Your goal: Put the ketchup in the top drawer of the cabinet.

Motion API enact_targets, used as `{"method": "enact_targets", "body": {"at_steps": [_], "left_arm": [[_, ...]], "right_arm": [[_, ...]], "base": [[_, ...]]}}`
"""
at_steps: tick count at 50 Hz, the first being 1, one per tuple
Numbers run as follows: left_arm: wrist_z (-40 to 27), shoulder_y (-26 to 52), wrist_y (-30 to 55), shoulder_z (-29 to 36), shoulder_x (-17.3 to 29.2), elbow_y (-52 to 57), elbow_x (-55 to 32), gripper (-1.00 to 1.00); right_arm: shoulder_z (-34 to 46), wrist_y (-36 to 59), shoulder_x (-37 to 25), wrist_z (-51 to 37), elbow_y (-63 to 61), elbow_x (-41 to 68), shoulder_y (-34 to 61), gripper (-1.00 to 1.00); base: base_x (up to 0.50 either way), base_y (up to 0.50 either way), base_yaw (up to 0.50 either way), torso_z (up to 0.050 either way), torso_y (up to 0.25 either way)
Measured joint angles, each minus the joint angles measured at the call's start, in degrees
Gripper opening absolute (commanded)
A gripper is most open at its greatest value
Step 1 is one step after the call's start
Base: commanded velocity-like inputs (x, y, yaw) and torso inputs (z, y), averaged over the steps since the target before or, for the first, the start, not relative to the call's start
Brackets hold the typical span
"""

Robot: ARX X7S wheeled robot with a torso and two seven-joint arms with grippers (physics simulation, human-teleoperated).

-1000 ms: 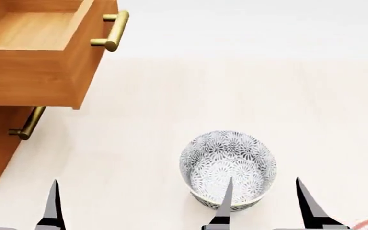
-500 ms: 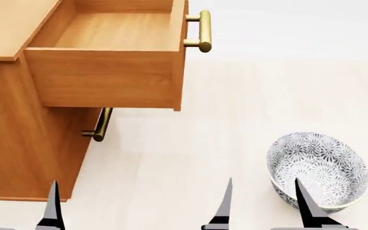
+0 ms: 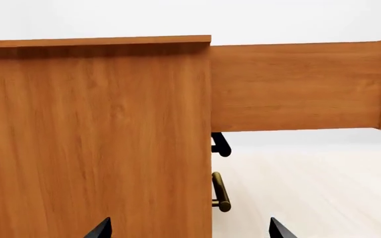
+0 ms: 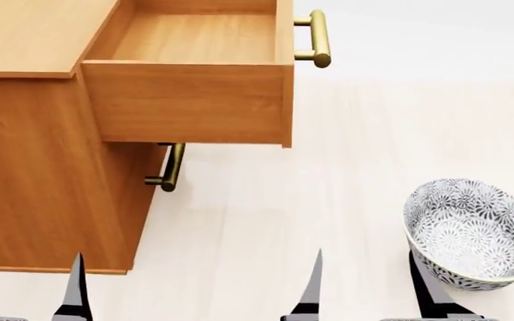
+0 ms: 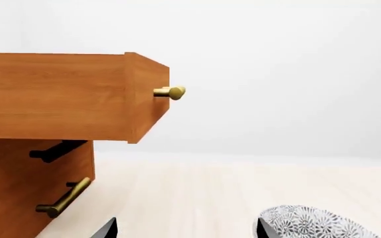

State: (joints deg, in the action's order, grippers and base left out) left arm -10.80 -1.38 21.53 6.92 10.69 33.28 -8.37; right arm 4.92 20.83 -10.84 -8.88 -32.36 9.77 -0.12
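At the cabinet (image 4: 34, 154), I see the top drawer (image 4: 195, 40) pulled out and bare inside. Left pincer (image 4: 27, 284) and right pincer (image 4: 364, 281) both stand released, holding nothing. I cannot locate the ketchup in 3 views; pickup and placement remain.

**Pale boards, white backdrop, one wooden cabinet**

The ground is a pale, cream wood-grain surface (image 4: 266, 221) with faint plank lines, evenly lit and free of hard shadows. At its far edge it meets a plain white backdrop (image 5: 277, 74), blank and featureless, brightest toward the top.

The only furniture is the cabinet (image 4: 34, 180), orange-brown wood grain with a flat top, standing at the surface's left side. Its top drawer (image 4: 185, 103) is pulled out, its brass bar handle (image 4: 318, 39) at the front. Below it, a second brass handle (image 4: 169, 168) sits in soft shade under the overhang.
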Motion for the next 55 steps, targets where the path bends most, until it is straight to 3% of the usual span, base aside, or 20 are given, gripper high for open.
{"method": "enact_targets", "body": {"at_steps": [31,55], "left_arm": [[-1.37,0.22,-0.82,1.24,1.18,-1.03,-0.89,1.00],[-1.89,2.16,-1.73,2.99,1.39,-4.79,-1.69,1.00]], "right_arm": [[-1.80,-3.43,-3.76,-0.16,-0.45,2.39,-2.30,1.00],[-25.28,-7.37,-12.30,2.43,5.21,12.67,-10.19,1.00]], "base": [[0.00,0.00,0.00,0.000,0.000],[0.00,0.00,0.00,0.000,0.000]]}}
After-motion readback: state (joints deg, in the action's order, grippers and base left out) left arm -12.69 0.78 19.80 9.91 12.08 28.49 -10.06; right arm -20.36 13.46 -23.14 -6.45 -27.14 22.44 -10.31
